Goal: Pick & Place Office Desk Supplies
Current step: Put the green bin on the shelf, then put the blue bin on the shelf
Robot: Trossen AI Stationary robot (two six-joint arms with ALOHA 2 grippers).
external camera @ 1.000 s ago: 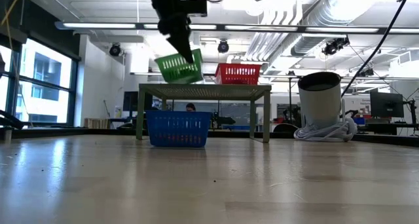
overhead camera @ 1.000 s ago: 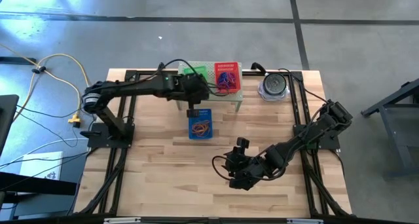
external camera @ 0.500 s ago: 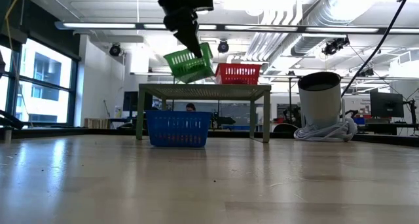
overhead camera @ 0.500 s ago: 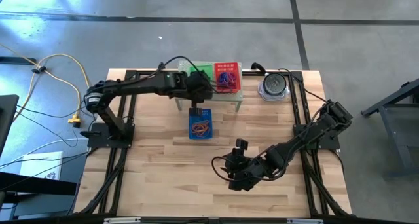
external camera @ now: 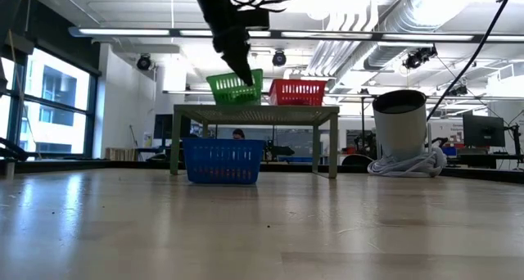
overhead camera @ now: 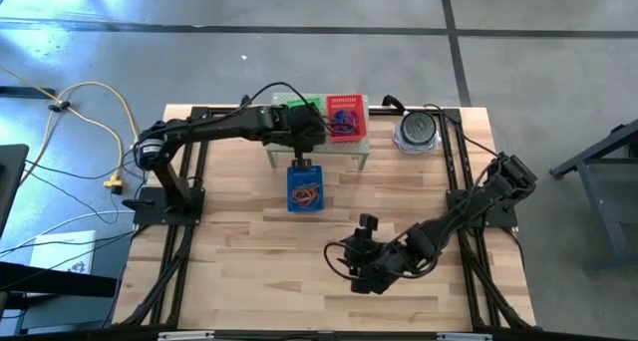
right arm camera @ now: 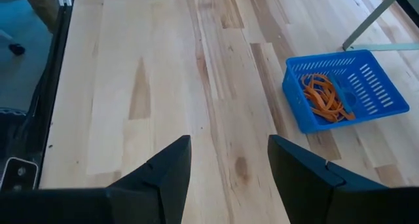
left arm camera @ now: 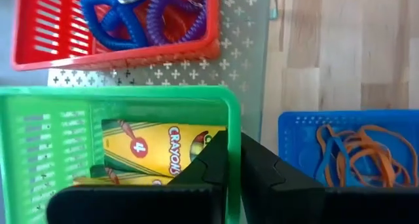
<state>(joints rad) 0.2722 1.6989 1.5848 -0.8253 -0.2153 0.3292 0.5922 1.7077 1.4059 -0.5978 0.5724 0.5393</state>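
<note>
Orange and blue rubber bands [left arm camera: 353,155] lie tangled in the blue basket [left arm camera: 294,129] on the surface. Blue and purple coiled loops [left arm camera: 147,14] fill the red basket [left arm camera: 118,54] on the shelf [left arm camera: 249,67]. Two yellow crayon packets [left arm camera: 160,155] lie flat in the green basket [left arm camera: 59,129] beside it.

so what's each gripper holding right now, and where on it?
Left gripper is pinched on the green basket, gripping its rim wall at one end, on the shelf. Right gripper is open, holding nothing.

overhead, table-level and wrist views
</note>
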